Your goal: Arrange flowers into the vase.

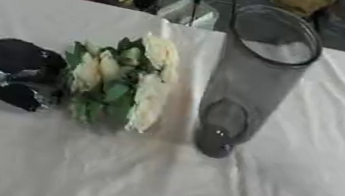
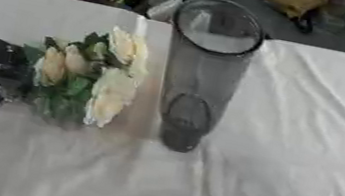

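My left hand (image 1: 16,73), near the bench's (image 1: 301,194) left edge, curls around the cream flower bunch (image 1: 126,79). The clear vase (image 1: 255,79) beside it stands empty; placing remains.

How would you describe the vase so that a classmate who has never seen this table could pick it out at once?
Start at the white tablecloth covering the table. Near its middle, right of the bunch of cream flowers at the robot's left hand, stands the vase. It alone is a tall, clear, empty glass cylinder with a round open mouth.
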You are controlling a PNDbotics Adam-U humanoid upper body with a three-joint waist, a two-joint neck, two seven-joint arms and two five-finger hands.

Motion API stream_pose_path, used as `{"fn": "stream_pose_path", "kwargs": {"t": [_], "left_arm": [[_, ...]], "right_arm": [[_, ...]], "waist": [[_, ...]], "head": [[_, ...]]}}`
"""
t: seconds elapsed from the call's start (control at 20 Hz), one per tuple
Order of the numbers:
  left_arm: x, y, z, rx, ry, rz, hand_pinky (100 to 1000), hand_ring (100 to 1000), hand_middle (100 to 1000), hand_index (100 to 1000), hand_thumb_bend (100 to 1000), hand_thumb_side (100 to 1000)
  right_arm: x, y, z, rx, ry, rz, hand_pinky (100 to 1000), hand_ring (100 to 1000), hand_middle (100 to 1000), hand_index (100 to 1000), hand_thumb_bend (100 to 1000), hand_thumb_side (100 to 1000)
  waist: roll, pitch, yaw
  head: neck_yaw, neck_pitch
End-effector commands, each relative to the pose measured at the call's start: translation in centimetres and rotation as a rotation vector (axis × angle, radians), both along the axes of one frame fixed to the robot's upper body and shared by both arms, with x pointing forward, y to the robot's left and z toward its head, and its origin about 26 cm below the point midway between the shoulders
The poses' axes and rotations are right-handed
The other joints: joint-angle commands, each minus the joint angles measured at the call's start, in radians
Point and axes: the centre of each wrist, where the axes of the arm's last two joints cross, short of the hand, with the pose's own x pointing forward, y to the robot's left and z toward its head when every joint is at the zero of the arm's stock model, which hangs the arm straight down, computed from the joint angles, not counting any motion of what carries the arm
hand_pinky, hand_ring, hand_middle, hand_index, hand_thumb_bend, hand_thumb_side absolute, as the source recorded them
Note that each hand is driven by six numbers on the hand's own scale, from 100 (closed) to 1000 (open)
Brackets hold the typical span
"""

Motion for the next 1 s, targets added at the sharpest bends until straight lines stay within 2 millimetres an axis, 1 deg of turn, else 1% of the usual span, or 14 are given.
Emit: {"fn": "stream_pose_path", "kwargs": {"t": [0.05, 0.3, 0.6, 0.65, 0.9, 0.95, 1.0], "left_arm": [[-0.55, 1.61, 1.9, 0.007, -0.045, 0.04, 645, 819, 886, 1000, 108, 910], [-0.59, 2.12, 1.86, 0.002, -0.045, 0.055, 665, 839, 921, 1000, 103, 920], [-0.53, 2.17, 1.81, -0.009, -0.04, 0.058, 657, 828, 881, 1000, 100, 933], [-0.5, 2.13, 1.78, -0.011, -0.039, 0.056, 645, 817, 860, 1000, 100, 937], [-0.39, 2.01, 1.72, -0.018, -0.035, 0.055, 638, 803, 844, 1000, 100, 945], [-0.36, 2.0, 1.68, -0.018, -0.033, 0.055, 638, 804, 852, 1000, 100, 957], [-0.33, 1.99, 1.59, -0.019, -0.027, 0.052, 651, 820, 899, 1000, 100, 999]], "right_arm": [[-0.26, -0.08, 0.73, -0.013, -0.026, 0.006, 785, 927, 325, 506, 100, 977], [-0.28, -0.09, 0.68, -0.012, -0.026, 0.006, 786, 928, 325, 505, 100, 976], [-0.29, -0.07, 0.62, -0.012, -0.025, 0.007, 786, 927, 322, 503, 100, 975], [-0.29, -0.07, 0.61, -0.012, -0.025, 0.007, 786, 927, 321, 502, 100, 975], [-0.3, -0.05, 0.56, -0.013, -0.022, 0.007, 788, 930, 319, 500, 100, 976], [-0.3, -0.04, 0.55, -0.013, -0.022, 0.007, 788, 929, 319, 500, 100, 976], [-0.3, -0.03, 0.54, -0.014, -0.022, 0.007, 788, 931, 318, 500, 100, 976]], "waist": [[-0.015, -0.005, 0.002], [-0.017, -0.005, 0.003], [-0.019, -0.004, 0.001], [-0.019, -0.004, 0.0], [-0.019, -0.004, -0.002], [-0.019, -0.003, -0.002], [-0.019, -0.003, -0.002]], "head": [[0.002, -0.015], [0.0, -0.016], [0.0, -0.018], [0.0, -0.019], [0.001, -0.021], [0.001, -0.021], [0.001, -0.021]]}}
